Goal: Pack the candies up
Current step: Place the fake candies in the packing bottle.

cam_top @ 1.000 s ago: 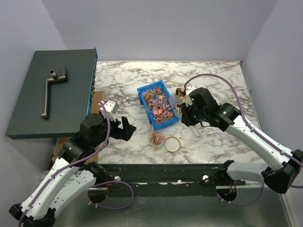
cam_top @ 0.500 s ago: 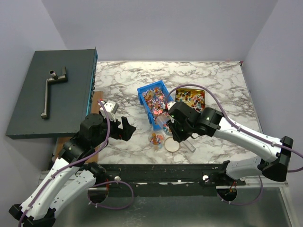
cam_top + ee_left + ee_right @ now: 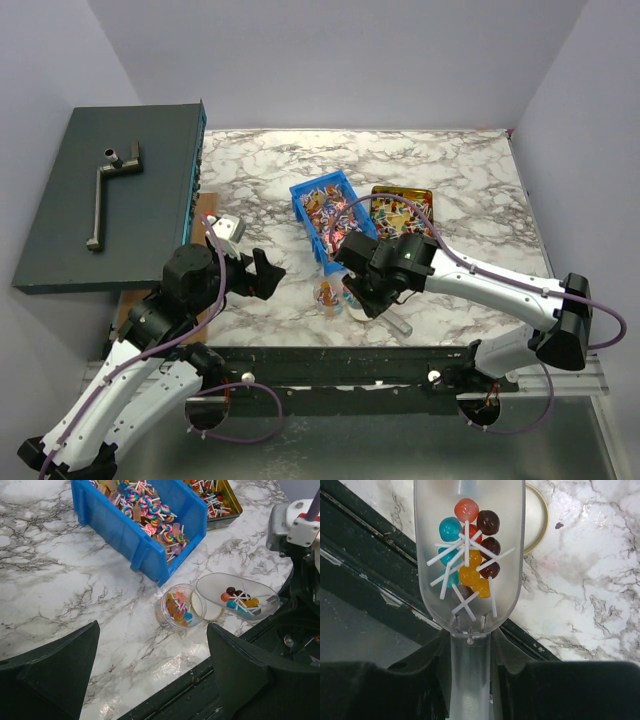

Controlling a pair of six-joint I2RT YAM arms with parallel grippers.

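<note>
Counter: white marble with grey veins [image 3: 450,165], and a black rail along the near edge at the bottom.
Room: pale lilac walls on three sides, with a dark case [image 3: 110,210] sitting upper left.
Candies: here they are, a small heap of lollipops [image 3: 468,575] in the clear scoop [image 3: 430,530], low centre of the top view, just beside the jar [image 3: 160,615].
Axis: the scoop runs bottom to top in the right wrist view, mouth up. The sticks crisscross, most trailing down toward the handle.
Look: round heads in red, blue, orange and dark brown, on white sticks.
More candies: swirled ones are piled in the blue bin [image 3: 125,530], a few in the jar, more in the gold tin [image 3: 402,189] right of the bin.
Lid: a gold ring [image 3: 536,525] peeks out past the scoop's upper right edge.
Right end effector [image 3: 470,675]: pinching the scoop's handle.
Left end effector [image 3: 265,273]: fingers spread wide and empty, left of the jar.
</note>
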